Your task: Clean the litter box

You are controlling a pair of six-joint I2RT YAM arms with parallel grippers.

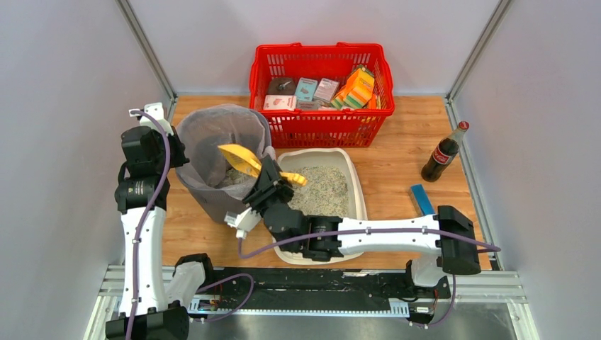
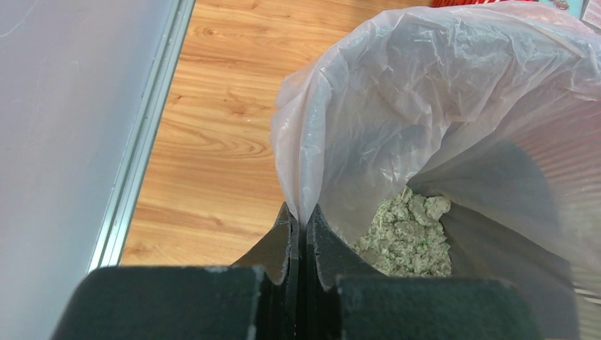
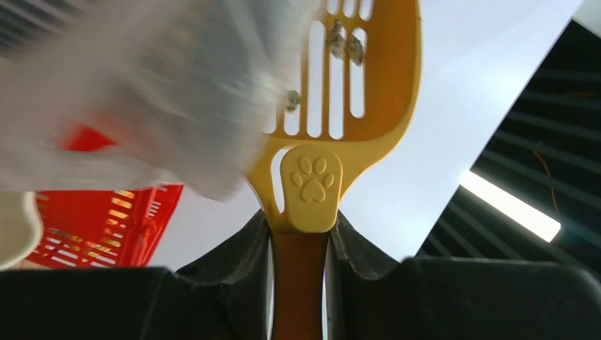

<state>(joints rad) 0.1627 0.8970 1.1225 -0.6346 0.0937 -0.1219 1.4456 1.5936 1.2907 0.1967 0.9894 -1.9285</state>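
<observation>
The cream litter box (image 1: 358,185) with grey-white granules lies mid-table, partly hidden by my right arm. My right gripper (image 1: 268,185) is shut on the handle of a yellow slotted scoop (image 1: 243,160), whose blade is tilted over the mouth of the grey bin (image 1: 205,198). In the right wrist view the scoop (image 3: 340,85) has a few clumps stuck in its slots. My left gripper (image 2: 298,216) is shut on the rim of the clear bag (image 2: 453,92) lining the bin. Clumped litter (image 2: 407,237) lies at the bag's bottom.
A red mesh basket (image 1: 321,131) with small boxes stands behind the litter box. A cola bottle (image 1: 444,151) and a blue bar (image 1: 422,199) stand at the right. Grey walls close both sides.
</observation>
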